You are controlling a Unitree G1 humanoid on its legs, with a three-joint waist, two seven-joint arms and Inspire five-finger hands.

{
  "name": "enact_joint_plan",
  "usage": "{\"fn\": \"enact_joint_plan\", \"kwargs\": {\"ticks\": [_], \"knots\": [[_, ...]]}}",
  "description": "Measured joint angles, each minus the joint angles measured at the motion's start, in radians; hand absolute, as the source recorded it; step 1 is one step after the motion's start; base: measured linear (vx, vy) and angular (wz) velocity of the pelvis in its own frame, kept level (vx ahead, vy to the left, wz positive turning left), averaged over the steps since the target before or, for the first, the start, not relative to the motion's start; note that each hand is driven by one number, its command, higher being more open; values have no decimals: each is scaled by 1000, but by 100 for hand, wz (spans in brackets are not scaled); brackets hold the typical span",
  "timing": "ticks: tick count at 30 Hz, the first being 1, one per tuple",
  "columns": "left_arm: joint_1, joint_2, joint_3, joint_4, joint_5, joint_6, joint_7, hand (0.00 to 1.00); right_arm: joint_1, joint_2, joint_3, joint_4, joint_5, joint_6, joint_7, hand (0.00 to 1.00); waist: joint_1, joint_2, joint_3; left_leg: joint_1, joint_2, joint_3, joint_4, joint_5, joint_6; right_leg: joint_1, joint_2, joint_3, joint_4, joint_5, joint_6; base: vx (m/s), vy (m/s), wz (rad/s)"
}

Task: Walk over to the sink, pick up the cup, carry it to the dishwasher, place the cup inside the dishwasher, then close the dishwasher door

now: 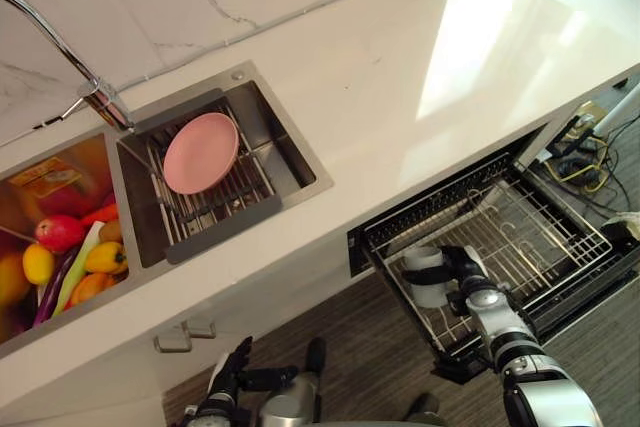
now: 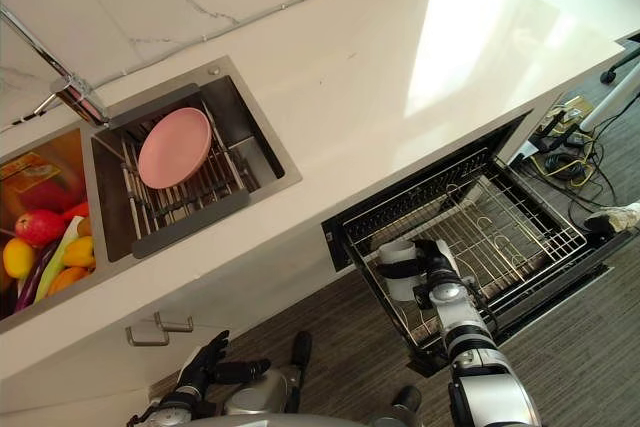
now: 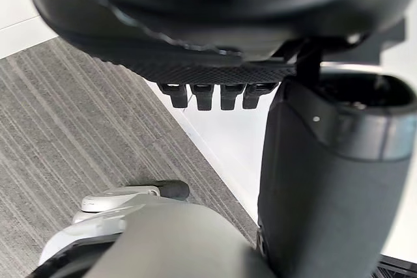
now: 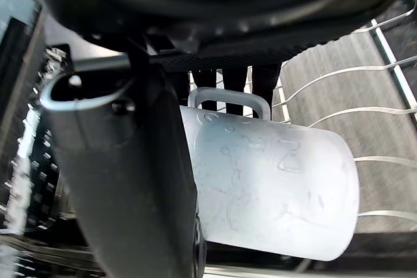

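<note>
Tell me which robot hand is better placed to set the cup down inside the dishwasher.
Right. The right robot hand grips the cup directly over the pulled-out dishwasher rack, so it likely only needs to lower and release. The left robot hand hangs low, holding nothing, well away from the rack.

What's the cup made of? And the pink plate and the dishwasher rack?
The cup in the right hand looks like frosted plastic: milky white, with a dull sheen and moulded marks, though it might be glass. The pink plate looks matte, so probably plastic or ceramic. The dishwasher rack is thin, shiny wire, likely metal.
</note>
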Motion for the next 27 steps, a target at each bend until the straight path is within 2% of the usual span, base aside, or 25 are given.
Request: {"fn": "enact_joint_plan", "kwargs": {"ticks": [1, 2, 4, 8, 16, 20, 22, 24, 27], "knots": [[-6, 1, -1, 0, -7, 0, 0, 100, -10, -9, 0, 17, -7, -10, 7, 0, 0, 6, 13, -5, 0, -6, -2, 3, 1, -10, -4, 0, 16, -7, -2, -69, 17, 8], [-10, 1, -2, 0, -12, 0, 0, 100, -16, -15, 0, 26, -10, -15, 11, 100, 0, 10, 18, -11, 0, -9, -4, 5, 1, -16, -4, -1, 20, -8, -2, -80, 10, 10], [-24, 10, -24, 2, -41, -1, -1, 100, -31, -33, -1, 55, -14, -40, 36, 100, 0, 24, 46, -28, 1, -17, -4, 14, 0, -29, -5, -9, 30, -14, -9, -76, 9, 12], [-40, 23, -38, 0, -40, 1, -1, 100, -45, -47, 2, 57, -15, -62, 48, 100, 1, 27, 59, -38, 4, -20, -4, 20, 0, -41, -4, -10, 40, -18, -10, -48, -4, 2], [-76, 33, -38, 24, -39, 35, 25, 100, -63, -40, 21, 47, -14, -103, -24, 100, 1, 25, 74, -43, 7, -16, 0, 20, -1, -50, -3, -1, 42, -22, -11, -4, -7, -1], [-76, 33, -32, 24, -39, 46, 42, 100, -13, 3, 15, -52, -4, -106, -125, 100, 1, 22, 76, -31, 12, 3, 1, 15, -6, -49, 1, 21, 41, -20, -8, -9, -23, -12], [-76, 32, -18, 29, -38, 62, 50, 100, 34, 39, -4, -149, -1, -128, -186, 100, 1, 21, 76, -5, 19, 29, 0, 5, -9, -44, 5, 60, 40, -20, -8, -13, -16, -34], [-76, 28, -3, 38, -38, 75, 57, 100, 77, 62, -16, -237, 9, -149, -208, 100, -7, 18, 74, 15, 24, 44, 0, -1, -9, -37, 8, 81, 39, -21, -8, -26, -31, -35], [-75, 22, 44, 70, -41, 89, 60, 100, 155, 124, -68, -377, 71, -195, -218, 100, -24, 0, 58, 37, 37, 75, -4, -10, -15, -34, 19, 111, 35, -21, -8, -32, -40, -32]]}}
